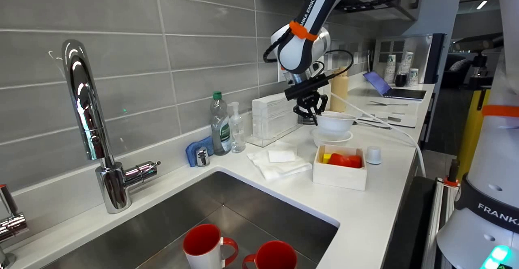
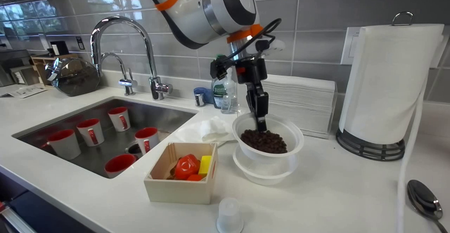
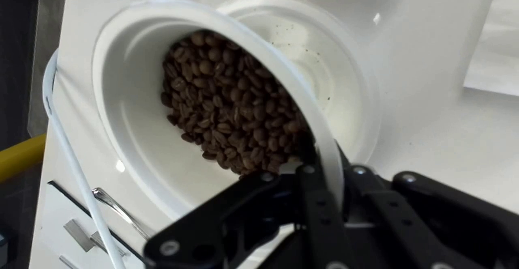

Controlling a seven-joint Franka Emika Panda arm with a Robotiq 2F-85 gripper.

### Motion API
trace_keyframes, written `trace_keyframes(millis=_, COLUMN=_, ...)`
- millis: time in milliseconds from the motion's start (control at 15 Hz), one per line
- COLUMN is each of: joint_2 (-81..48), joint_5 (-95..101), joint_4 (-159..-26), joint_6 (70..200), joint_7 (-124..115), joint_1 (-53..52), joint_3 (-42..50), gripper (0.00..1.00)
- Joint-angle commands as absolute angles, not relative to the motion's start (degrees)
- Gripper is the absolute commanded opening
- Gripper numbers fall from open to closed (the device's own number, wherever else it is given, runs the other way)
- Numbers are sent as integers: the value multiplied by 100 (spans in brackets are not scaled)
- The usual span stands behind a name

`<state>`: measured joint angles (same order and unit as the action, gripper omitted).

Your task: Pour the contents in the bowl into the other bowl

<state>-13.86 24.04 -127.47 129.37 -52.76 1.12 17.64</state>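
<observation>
A round white bowl (image 2: pixel 294 143) with dark brown coffee beans (image 3: pixel 231 110) hangs just above the other bowl (image 2: pixel 265 177), a pale shallow one on the counter. My gripper (image 2: pixel 261 124) is shut on the held bowl's rim, one finger inside and one outside it. In the wrist view, the held bowl (image 3: pixel 138 98) covers part of the other bowl (image 3: pixel 348 78), whose visible inside shows only a few dark specks. The beans lie inside the held bowl, which looks slightly tilted. An exterior view shows the held bowl (image 1: pixel 335 123) from its side, with no beans visible.
A wooden box (image 2: pixel 181 191) of red and yellow things and a small upturned cup (image 2: pixel 230 215) stand near the bowls. Behind are stacked napkins (image 2: pixel 299 103) and a paper towel roll (image 2: pixel 390 85). A white cable (image 1: pixel 385 125) crosses the counter. The sink (image 1: pixel 279 196) holds several mugs.
</observation>
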Motion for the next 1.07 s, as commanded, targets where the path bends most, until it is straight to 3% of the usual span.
trace_keyframes(millis=0, joint_2=-1273, joint_5=2749, joint_4=-12917, joint_6=13139, joint_7=-5530, joint_1=193, joint_3=1691, gripper=0)
trace_keyframes(millis=533, joint_2=-1272, joint_5=3258, joint_4=-13200, joint_6=13495, joint_7=-5883, joint_1=171, joint_3=1724, gripper=0)
trace_keyframes(millis=600, joint_2=-1271, joint_5=3315, joint_4=-13235, joint_6=13530, joint_7=-5925, joint_1=171, joint_3=1725, gripper=25)
trace_keyframes(millis=733, joint_2=-1257, joint_5=3429, joint_4=-13325, joint_6=13611, joint_7=-6035, joint_1=178, joint_3=1725, gripper=34)
trace_keyframes(millis=1000, joint_2=-1228, joint_5=3482, joint_4=-13448, joint_6=13803, joint_7=-6147, joint_1=189, joint_3=1705, gripper=68)
